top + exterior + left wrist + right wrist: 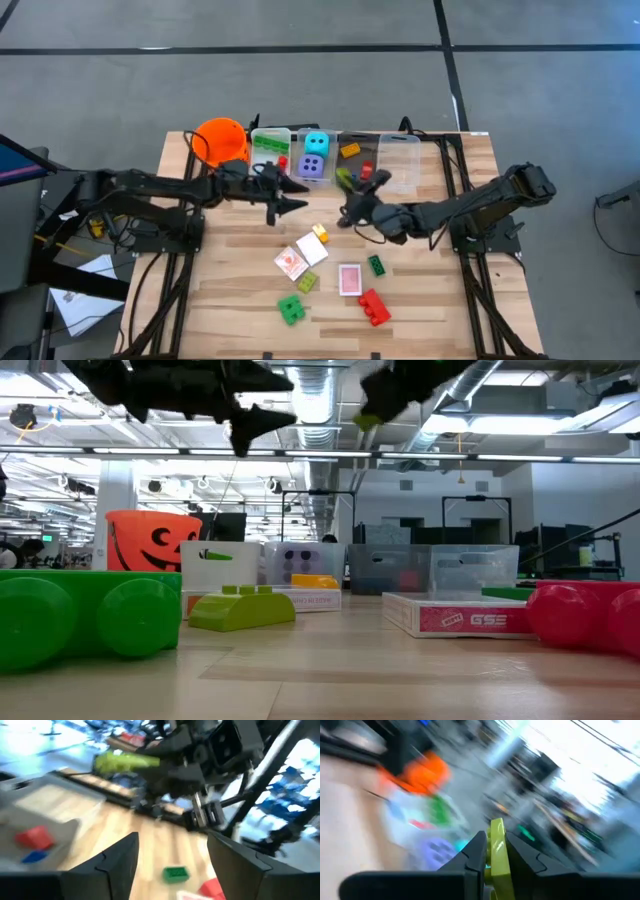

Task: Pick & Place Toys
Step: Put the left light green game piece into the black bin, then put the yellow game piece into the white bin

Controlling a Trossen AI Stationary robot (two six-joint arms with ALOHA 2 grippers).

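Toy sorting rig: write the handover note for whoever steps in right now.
Right gripper: shut on a lime-green brick, raised near the clear bins.
Left gripper: open, empty, in the air in front of the bins.
Done: a green brick, the cyan die, the purple die and a yellow brick lie in the bins.
Left: drop the lime-green brick; then clear the table of the pink-backed cards, green bricks, red brick and small yellow piece.

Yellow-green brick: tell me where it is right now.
The yellow-green brick is pinched in the right gripper, lifted off the table beside the clear bins, right of the purple die in the high view.
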